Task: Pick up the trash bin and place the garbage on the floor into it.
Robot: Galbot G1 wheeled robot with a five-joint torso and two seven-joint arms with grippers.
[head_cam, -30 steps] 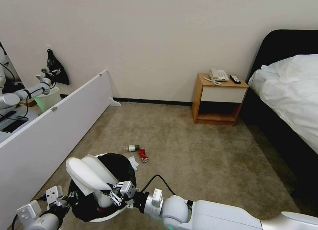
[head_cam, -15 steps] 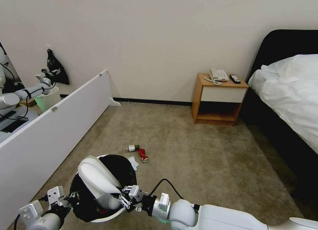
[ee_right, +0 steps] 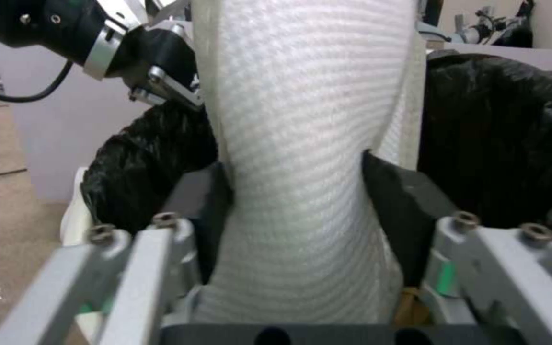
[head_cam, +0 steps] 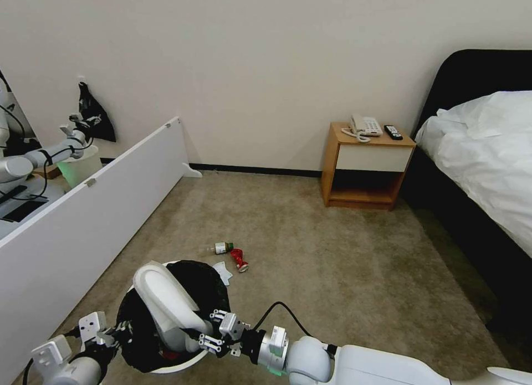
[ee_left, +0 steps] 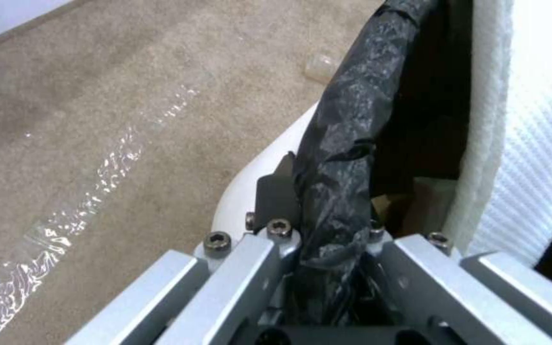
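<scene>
The trash bin (head_cam: 200,281), white with a black bag over its rim, is at the lower left of the head view. My left gripper (head_cam: 108,333) is shut on its near rim; the left wrist view shows the bag-covered rim (ee_left: 337,158) pinched between the jaws. My right gripper (head_cam: 213,334) is opening on a white slipper (head_cam: 164,302) that stands tilted inside the bin, and the slipper (ee_right: 308,143) is still between the black pads (ee_right: 394,201). On the floor (head_cam: 310,263) beyond the bin lie a clear bottle (head_cam: 222,247), a crushed red can (head_cam: 239,260) and a white mask (head_cam: 223,272).
A long white panel (head_cam: 83,224) runs along the left side, with a mirror-like surface behind it. A wooden nightstand (head_cam: 363,169) with a phone stands at the far wall, and a bed (head_cam: 487,163) is on the right. Open carpet lies between them.
My right gripper has sunk lower and drawn nearer with the slipper, pushing it deeper into the bin. The left gripper and the floor litter have stayed put.
</scene>
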